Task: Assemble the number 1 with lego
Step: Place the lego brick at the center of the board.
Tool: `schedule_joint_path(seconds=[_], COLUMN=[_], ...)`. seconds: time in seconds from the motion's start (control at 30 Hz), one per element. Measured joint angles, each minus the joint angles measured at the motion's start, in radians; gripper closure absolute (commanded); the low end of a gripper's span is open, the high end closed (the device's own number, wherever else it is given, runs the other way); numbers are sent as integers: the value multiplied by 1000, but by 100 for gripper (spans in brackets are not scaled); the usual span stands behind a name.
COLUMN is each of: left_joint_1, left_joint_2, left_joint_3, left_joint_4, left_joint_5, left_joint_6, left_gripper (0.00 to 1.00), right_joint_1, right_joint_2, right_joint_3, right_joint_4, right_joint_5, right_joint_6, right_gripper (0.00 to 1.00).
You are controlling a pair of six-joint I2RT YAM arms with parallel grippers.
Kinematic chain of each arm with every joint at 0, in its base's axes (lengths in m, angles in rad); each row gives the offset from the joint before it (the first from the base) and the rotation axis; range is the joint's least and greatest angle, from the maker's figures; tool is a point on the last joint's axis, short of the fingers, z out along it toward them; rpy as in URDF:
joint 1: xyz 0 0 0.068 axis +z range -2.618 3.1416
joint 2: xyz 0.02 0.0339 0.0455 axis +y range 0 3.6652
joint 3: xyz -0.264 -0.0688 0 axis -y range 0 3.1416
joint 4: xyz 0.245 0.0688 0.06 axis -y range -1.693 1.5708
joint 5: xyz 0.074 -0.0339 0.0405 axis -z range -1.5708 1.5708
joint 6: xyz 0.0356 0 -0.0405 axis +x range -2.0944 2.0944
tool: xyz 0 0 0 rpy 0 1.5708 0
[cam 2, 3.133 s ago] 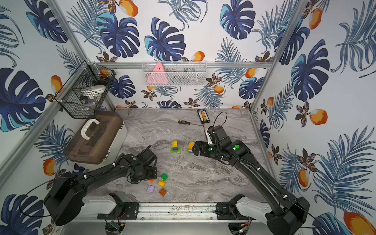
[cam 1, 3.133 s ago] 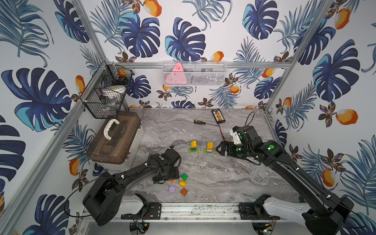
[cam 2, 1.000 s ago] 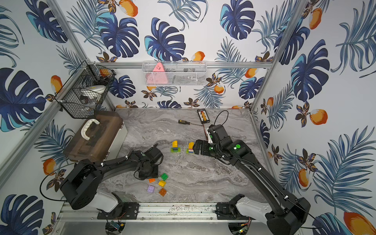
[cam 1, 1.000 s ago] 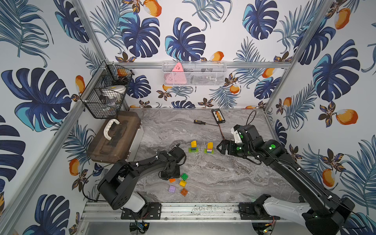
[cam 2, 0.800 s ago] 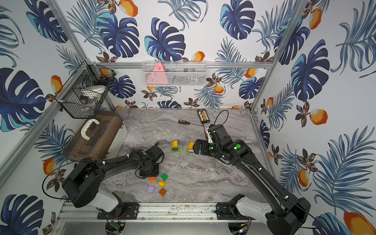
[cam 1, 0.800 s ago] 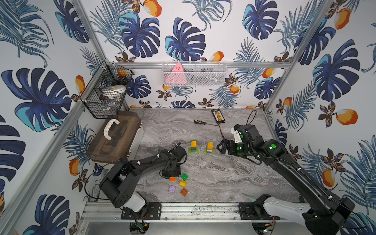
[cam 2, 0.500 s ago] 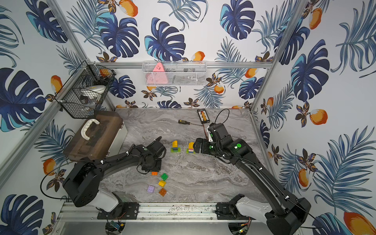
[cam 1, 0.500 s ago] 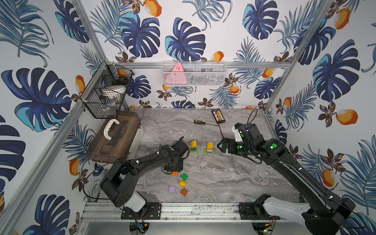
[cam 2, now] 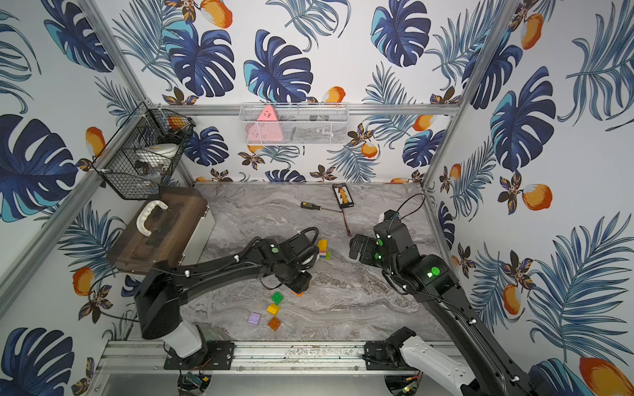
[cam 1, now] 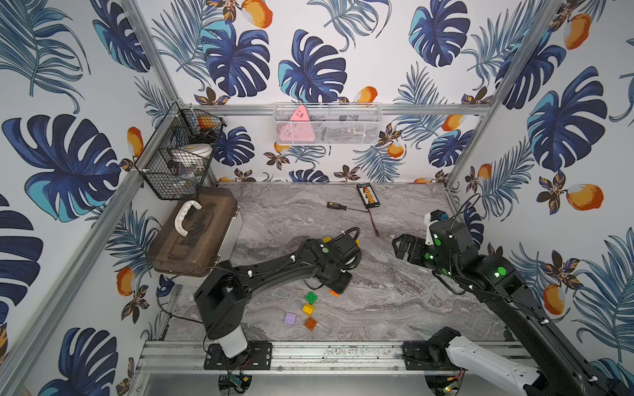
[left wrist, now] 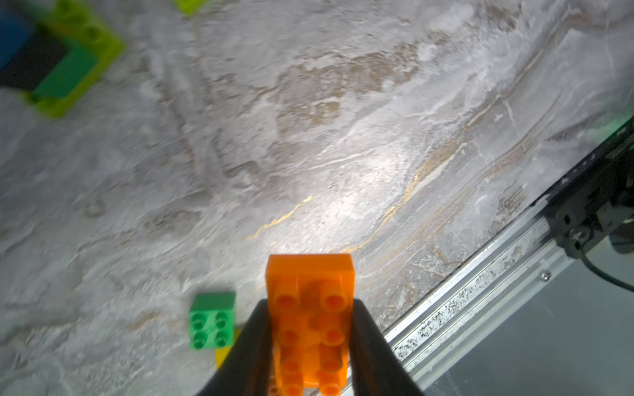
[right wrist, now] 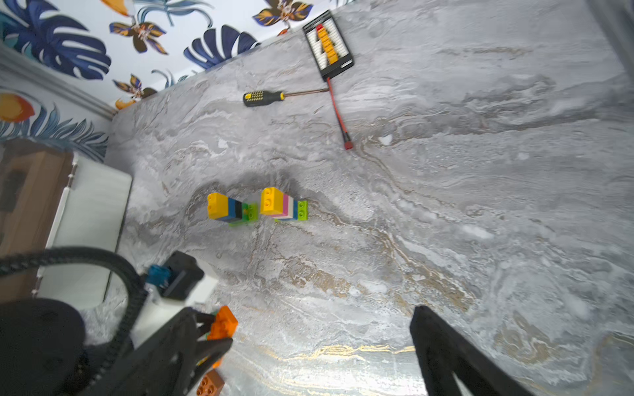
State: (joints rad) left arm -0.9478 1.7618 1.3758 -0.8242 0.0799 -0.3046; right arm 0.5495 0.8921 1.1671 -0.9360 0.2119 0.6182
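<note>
Nearest the front rail, at seven o'clock on the grey marble-look tabletop (cam 1: 394,308), small studded plastic bricks sat clustered: purple brick (cam 1: 290,318), square orange brick (cam 1: 310,323), yellow brick (cam 1: 307,308), green brick (cam 1: 311,297). Just beyond, the left gripper (left wrist: 310,305) was clamped tight on a long orange plastic brick (left wrist: 310,274). At its one o'clock stood a blue-and-black banded brick stack (right wrist: 228,207) and a pink-and-white banded brick stack (right wrist: 283,204). At their three o'clock hung the right gripper (cam 1: 399,247), jaws spread wide.
</note>
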Motion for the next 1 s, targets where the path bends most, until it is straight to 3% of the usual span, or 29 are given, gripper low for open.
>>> schedule_joint_path(seconds=[0.27, 0.47, 0.53, 0.63, 0.67, 0.83, 1.0], left_joint_1=[-102, -138, -142, -140, -141, -138, -135], left_joint_2=[377, 528, 543, 546, 544, 500, 319], left_joint_3=[344, 473, 493, 497, 497, 484, 411], left_joint_4=[-54, -70, -75, -69, -65, -63, -29], left_joint_5=[-47, -22, -11, -3, -5, -28, -55], left_joint_6=[222, 305, 323, 346, 353, 358, 349], left_gripper=[72, 63, 50, 6, 1, 1, 1], right_joint_1=[-3, -3, -3, -3, -3, -3, -3], right_joint_2=[-88, -98, -97, -100, -105, -120, -117], right_joint_3=[1, 23, 27, 31, 34, 67, 107], right_joint_4=[-12, -49, -55, -72, -84, -128, -198], right_joint_5=[16, 19, 19, 18, 18, 18, 2], right_joint_6=[42, 55, 55, 63, 67, 70, 42], right_gripper=[0, 0, 0, 0, 0, 0, 0])
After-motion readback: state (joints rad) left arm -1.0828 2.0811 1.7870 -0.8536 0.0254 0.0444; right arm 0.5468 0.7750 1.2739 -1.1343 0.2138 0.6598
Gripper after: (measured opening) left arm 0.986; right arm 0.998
